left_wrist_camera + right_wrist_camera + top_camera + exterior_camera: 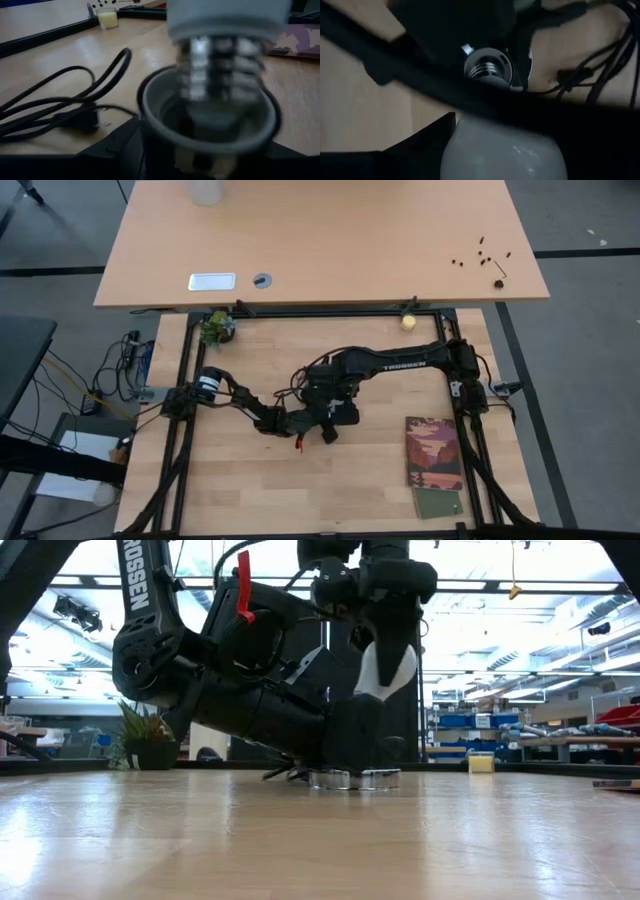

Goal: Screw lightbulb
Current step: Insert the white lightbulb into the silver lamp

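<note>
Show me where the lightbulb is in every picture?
High view: not visible, hidden under the two grippers mid-table.
Low view: lightbulb centre, white, above the socket.
Left wrist view: large, top middle, threads entering the socket.
Right wrist view: white glass at bottom.
Shared landmark: the socket.

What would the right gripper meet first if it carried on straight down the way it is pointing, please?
Most likely the socket. The right gripper holds the lightbulb base-down right above the socket, which the left gripper seems to steady. The base would enter first, though depth is hard to judge.
</note>
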### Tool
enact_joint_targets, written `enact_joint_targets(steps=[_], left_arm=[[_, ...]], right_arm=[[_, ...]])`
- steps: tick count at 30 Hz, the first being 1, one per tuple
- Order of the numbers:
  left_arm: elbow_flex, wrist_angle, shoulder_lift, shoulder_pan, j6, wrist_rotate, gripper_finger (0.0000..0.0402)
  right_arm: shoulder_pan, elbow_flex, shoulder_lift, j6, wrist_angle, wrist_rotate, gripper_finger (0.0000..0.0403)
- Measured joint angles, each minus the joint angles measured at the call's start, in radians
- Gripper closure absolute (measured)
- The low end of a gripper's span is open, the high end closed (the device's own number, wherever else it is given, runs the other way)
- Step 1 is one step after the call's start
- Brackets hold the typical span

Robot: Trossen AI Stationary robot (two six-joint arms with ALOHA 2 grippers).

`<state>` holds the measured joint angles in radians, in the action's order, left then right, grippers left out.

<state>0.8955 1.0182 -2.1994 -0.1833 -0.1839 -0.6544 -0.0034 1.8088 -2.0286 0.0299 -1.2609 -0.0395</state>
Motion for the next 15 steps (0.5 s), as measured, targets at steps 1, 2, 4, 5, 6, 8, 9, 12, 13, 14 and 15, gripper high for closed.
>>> enact_joint_targets(steps=[1,2,4,5,6,8,9,12,13,14,15], left_arm=[[0.000,0.001,0.000,0.000,0.002,0.002,0.0183],[0.000,0.009,0.000,0.000,0.019,0.002,0.0183],[-0.001,0.032,0.006,-0.008,0.069,0.002,0.0183],[-0.001,0.049,0.011,-0.015,0.093,-0.002,0.0183],[-0.001,0.056,0.024,-0.024,0.122,-0.011,0.0183],[-0.001,0.059,0.050,-0.043,0.171,-0.035,0.0183],[-0.001,0.059,0.062,-0.053,0.192,-0.047,0.0183],[-0.001,0.053,0.081,-0.075,0.255,-0.088,0.0183],[-0.001,0.052,0.085,-0.081,0.273,-0.103,0.0183],[-0.001,0.054,0.087,-0.088,0.292,-0.123,0.0183],[-0.001,0.056,0.088,-0.093,0.308,-0.143,0.0183]], right_arm=[[-0.002,0.000,0.002,-0.007,-0.013,0.006,0.0123],[-0.003,0.000,0.003,-0.010,-0.025,0.009,0.0123],[-0.004,0.000,0.009,-0.021,-0.046,0.011,0.0123],[-0.004,0.000,0.012,-0.025,-0.052,0.013,0.0123],[-0.004,0.001,0.014,-0.029,-0.051,0.013,0.0123],[-0.001,0.001,0.019,-0.032,-0.052,0.012,0.0124],[0.001,0.002,0.021,-0.032,-0.053,0.017,0.0123],[0.008,0.002,0.027,-0.033,-0.054,0.033,0.0123],[0.010,0.002,0.029,-0.035,-0.056,0.034,0.0123],[0.010,0.002,0.032,-0.038,-0.058,0.036,0.0123],[0.009,0.002,0.034,-0.046,-0.057,0.035,0.0123]])
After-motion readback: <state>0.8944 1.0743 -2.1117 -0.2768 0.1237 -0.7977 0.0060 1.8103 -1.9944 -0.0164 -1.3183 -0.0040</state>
